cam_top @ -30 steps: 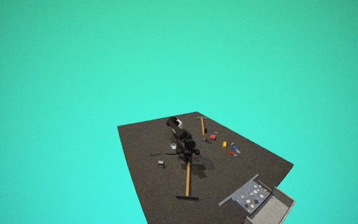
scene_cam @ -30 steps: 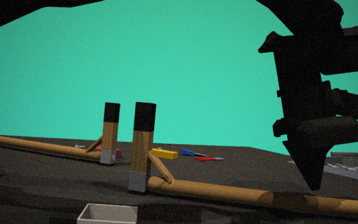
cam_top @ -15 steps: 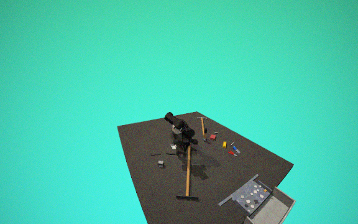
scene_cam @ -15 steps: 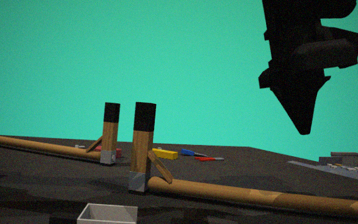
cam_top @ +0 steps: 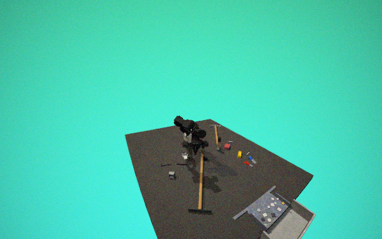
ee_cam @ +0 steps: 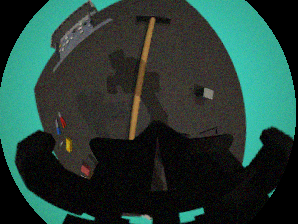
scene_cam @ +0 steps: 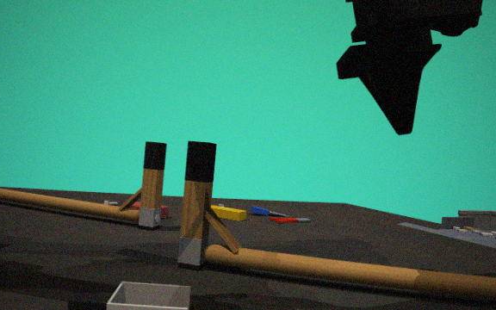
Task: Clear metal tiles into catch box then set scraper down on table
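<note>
The long scraper lies on the dark table, its wooden handle (cam_top: 201, 180) (scene_cam: 317, 268) (ee_cam: 142, 65) pointing away from the arm to a wide dark blade (cam_top: 195, 211) (ee_cam: 162, 20). Its near end has an upright black-topped grip (scene_cam: 201, 161). My gripper (cam_top: 195, 151) (scene_cam: 404, 131) (ee_cam: 156, 123) is shut and empty, in the air above the handle and not touching it. Several small tiles (cam_top: 264, 215) (scene_cam: 486, 233) lie on the steel plate (cam_top: 263, 200). The catch box (cam_top: 291, 226) (scene_cam: 489, 213) stands at the plate's far end. I see no tiles in it.
A shorter wooden tool (cam_top: 216, 135) (scene_cam: 71, 205) lies beside the scraper. A red block (cam_top: 227, 146) (ee_cam: 86, 170), a yellow block (cam_top: 239, 154) (scene_cam: 231, 213) (ee_cam: 69, 145), and blue and red-handled tools lie farther along. A small grey box (cam_top: 172, 173) (ee_cam: 208, 93) stands on the scraper's other side.
</note>
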`<act>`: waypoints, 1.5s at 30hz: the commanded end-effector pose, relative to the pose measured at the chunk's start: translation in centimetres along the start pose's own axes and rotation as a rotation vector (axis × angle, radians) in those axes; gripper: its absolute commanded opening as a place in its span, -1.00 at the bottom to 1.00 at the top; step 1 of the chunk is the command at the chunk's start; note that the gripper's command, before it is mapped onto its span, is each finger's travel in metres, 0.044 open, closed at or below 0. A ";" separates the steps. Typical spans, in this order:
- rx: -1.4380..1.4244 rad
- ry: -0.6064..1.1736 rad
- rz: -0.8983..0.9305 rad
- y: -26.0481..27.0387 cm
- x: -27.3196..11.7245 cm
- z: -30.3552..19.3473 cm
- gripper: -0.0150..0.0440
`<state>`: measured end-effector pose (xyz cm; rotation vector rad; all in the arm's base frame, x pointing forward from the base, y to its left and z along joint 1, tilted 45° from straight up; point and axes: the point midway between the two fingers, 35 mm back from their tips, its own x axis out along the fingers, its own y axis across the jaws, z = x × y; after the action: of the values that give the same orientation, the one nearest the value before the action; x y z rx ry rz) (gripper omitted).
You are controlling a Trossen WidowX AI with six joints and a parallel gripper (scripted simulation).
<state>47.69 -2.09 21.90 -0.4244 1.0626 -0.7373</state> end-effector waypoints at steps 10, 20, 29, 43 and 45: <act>-0.005 0.008 -0.002 0.2 2.3 -0.2 -0.49; -0.004 0.009 0.000 0.3 4.3 -0.4 -0.49; -0.004 0.009 0.000 0.4 6.2 -0.6 -0.49; -0.004 0.008 0.000 0.4 9.0 -1.1 -0.49; -0.004 0.008 0.000 0.4 9.3 -1.2 -0.49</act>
<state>49.45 -8.01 15.87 -0.4232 1.0673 -0.7419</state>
